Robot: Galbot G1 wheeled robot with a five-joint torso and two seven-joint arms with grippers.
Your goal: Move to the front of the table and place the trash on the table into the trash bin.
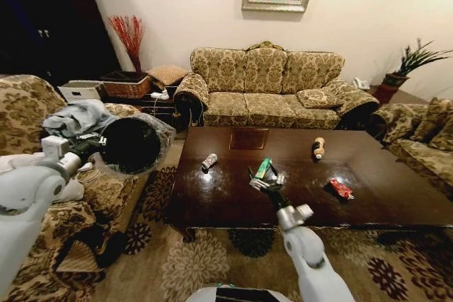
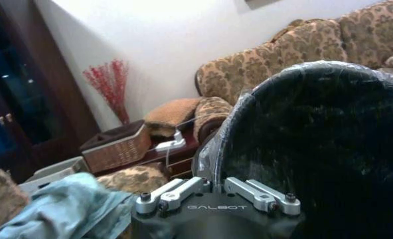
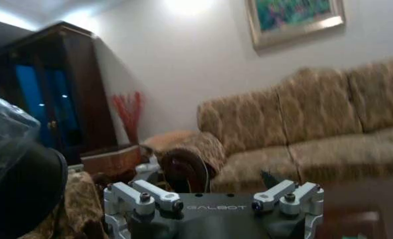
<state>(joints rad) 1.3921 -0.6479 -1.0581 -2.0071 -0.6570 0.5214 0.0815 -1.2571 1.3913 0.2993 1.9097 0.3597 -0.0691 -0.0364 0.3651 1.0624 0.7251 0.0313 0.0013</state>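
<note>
The dark glossy table stands right in front of me. Trash lies on it: a silver can at the left, a green wrapper in the middle, a small brown bottle further back, and a red wrapper at the right. My right gripper hovers open over the table, just on the near side of the green wrapper. Left of the table, my left gripper is shut on the rim of the black trash bin. The bin is held in the air, tipped on its side with its mouth towards me.
A patterned sofa stands behind the table. Armchairs flank it, the left one carrying a blue cloth, the right one close to the table's end. A wicker basket sits far left. Patterned carpet lies below.
</note>
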